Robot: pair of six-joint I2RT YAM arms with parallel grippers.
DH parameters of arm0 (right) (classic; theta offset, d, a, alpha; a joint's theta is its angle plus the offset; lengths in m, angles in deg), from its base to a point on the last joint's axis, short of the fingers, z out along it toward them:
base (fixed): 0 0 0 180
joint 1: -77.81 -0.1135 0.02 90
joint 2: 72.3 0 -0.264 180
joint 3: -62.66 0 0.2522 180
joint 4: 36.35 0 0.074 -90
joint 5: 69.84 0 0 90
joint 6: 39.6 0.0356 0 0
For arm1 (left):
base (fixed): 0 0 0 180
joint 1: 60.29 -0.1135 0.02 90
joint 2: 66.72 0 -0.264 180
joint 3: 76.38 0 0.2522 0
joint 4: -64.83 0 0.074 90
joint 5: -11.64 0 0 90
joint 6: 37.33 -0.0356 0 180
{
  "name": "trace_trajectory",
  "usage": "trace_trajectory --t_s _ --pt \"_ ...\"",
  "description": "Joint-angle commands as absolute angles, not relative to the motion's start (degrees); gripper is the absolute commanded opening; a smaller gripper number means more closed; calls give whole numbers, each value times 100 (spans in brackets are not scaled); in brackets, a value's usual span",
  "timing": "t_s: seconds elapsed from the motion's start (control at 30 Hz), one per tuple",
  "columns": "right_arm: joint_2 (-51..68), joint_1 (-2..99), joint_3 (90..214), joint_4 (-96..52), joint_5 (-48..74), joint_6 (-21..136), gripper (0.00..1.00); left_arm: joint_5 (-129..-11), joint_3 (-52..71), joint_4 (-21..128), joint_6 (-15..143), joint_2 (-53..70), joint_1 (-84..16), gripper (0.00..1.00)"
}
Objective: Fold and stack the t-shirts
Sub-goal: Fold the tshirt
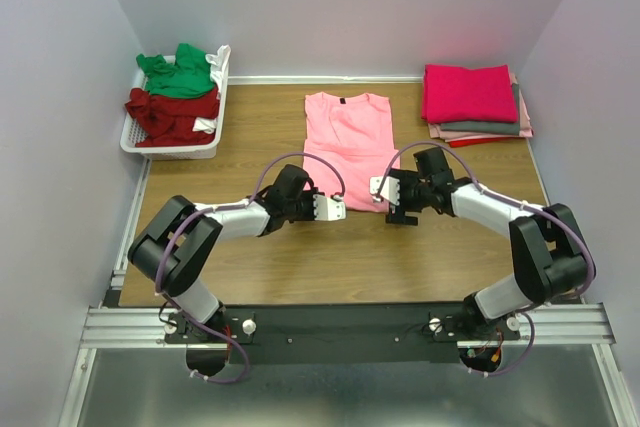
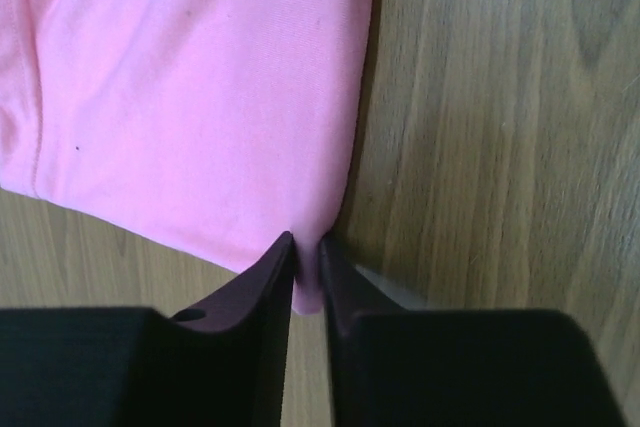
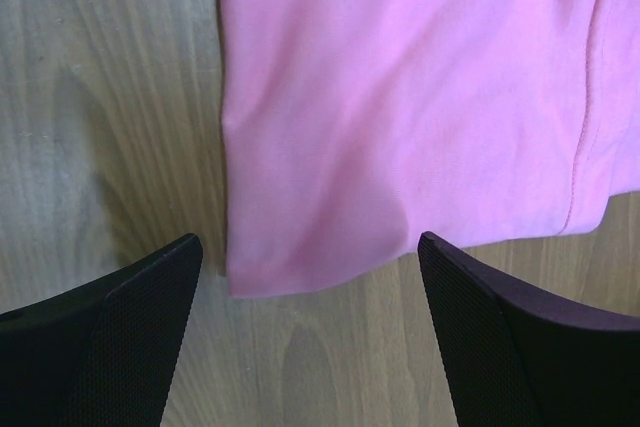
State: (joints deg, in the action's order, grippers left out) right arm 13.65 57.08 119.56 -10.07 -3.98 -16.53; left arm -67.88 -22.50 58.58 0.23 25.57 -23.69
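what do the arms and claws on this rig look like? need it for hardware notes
The left arm and right arm match: black joint housings, silver-grey links, a lilac cable looping along each, a white block behind each claw. The left claw and right claw have dark, tapering wedge fingers; a fine mesh texture shows on the right pair. No markings visible.

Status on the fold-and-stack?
Done: folded stack at far right, magenta t-shirt on top. In hand: pink t-shirt laid flat; left gripper pinches one near hem corner, right gripper open over the other. Left: green t-shirt and dark red t-shirt in the basket.
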Motion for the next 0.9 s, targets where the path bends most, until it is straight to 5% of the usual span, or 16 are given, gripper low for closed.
trace_trajectory --t_s 0.0,0.63,0.7,0.87 --pt "1672 5690 12203 -1160 -199 -1613 91 -6772 -2158 5846 73 2644 -2364 12" --pt "2121 5602 12248 -984 -67 -1420 47 -6527 -2263 5942 82 2328 -2311 0" --pt "2034 5602 12221 -940 -84 -1393 52 -6518 -2289 5934 90 2284 -2303 0" --pt "1753 5602 12098 -940 -154 -1280 85 -6491 -2369 5942 125 2161 -2285 0"
